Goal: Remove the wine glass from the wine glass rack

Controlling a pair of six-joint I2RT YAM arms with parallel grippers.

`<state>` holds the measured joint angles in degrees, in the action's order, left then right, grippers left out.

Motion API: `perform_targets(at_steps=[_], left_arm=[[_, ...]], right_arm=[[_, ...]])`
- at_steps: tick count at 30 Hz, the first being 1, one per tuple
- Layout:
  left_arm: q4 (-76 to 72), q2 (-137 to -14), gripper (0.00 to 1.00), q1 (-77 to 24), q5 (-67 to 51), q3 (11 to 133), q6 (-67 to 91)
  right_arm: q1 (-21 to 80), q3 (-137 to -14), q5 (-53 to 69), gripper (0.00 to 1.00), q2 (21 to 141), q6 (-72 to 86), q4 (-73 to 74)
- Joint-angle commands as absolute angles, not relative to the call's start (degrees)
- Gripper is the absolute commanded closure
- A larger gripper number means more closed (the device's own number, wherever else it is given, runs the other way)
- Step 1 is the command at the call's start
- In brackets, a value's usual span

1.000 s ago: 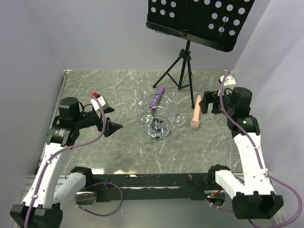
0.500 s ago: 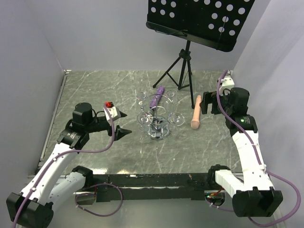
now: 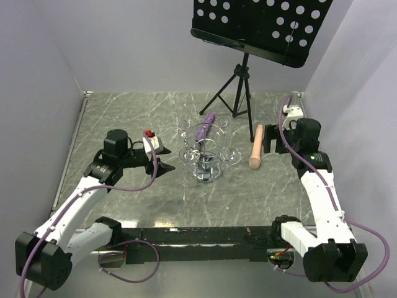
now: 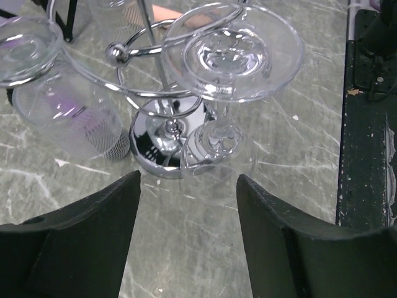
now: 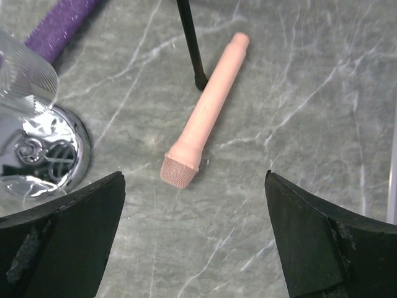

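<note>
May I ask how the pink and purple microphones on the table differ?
The pink microphone lies in the open, right of the wine glass rack; the purple microphone lies behind it, partly hidden. The pink microphone has a pink grille, the purple microphone a grey one. Both lie flat on the table.

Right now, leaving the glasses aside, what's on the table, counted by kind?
Microphones: 2 (purple microphone, pink microphone)
Music stand: 1
Wine glass rack: 1
Total: 4
</note>
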<state>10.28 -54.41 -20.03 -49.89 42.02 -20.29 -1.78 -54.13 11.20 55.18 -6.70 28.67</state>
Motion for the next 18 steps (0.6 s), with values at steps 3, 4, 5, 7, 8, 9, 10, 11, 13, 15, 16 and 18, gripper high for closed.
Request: perform_targets(at_steps=[3,4,5,7,8,9,10,11,13,15,16,18], left_arm=[[8.95,-58.0,0.39,-22.23,-56.86,44.9,-23.8],[9.57,-58.79,0.4,-22.41,-57.47,45.35,-24.51],[8.97,-59.06,0.42,-22.5,-57.83,45.09,-24.78],[4.6,-58.71,0.42,-22.59,-58.18,42.55,-23.65],[2.48,-58.54,0.43,-22.76,-58.18,41.5,-22.69],[0.46,-58.62,0.43,-22.94,-58.27,40.44,-21.98],[-2.08,-58.8,0.43,-23.37,-58.27,39.73,-21.1],[-3.5,-59.15,0.43,-23.73,-58.18,39.47,-20.66],[-5.88,-59.76,0.43,-24.69,-57.83,39.03,-19.08],[-7.73,-60.03,0.43,-24.96,-58.01,38.41,-18.64],[-8.26,-60.2,0.43,-24.87,-58.09,38.23,-18.55],[-6.87,-61.17,0.44,-25.4,-58.45,39.1,-20.55]], right_arm=[[-2.46,-51.34,10.81,0.0,54.4,-7.91,27.07],[-2.72,-50.72,10.72,0.0,54.49,-8.26,26.9],[-3.07,-50.1,10.72,0.0,54.67,-8.78,27.07],[-3.43,-49.66,9.76,0.0,55.45,-9.75,28.21],[-3.86,-49.66,8.28,0.0,56.07,-9.76,28.56],[-4.48,-50.01,7.57,0.0,56.77,-9.49,29.26],[-5.53,-50.53,7.56,0.0,57.39,-9.32,29.79],[-6.32,-51.06,7.99,0.0,57.83,-9.23,30.06],[-7.47,-52.2,8.61,0.0,58.36,-9.23,30.41],[-7.82,-53.08,8.96,0.0,58.8,-9.4,30.41],[-7.91,-53.17,9.05,0.0,58.71,-9.49,30.32],[-8.09,-53.7,9.14,0.0,58.62,-9.84,30.58]])
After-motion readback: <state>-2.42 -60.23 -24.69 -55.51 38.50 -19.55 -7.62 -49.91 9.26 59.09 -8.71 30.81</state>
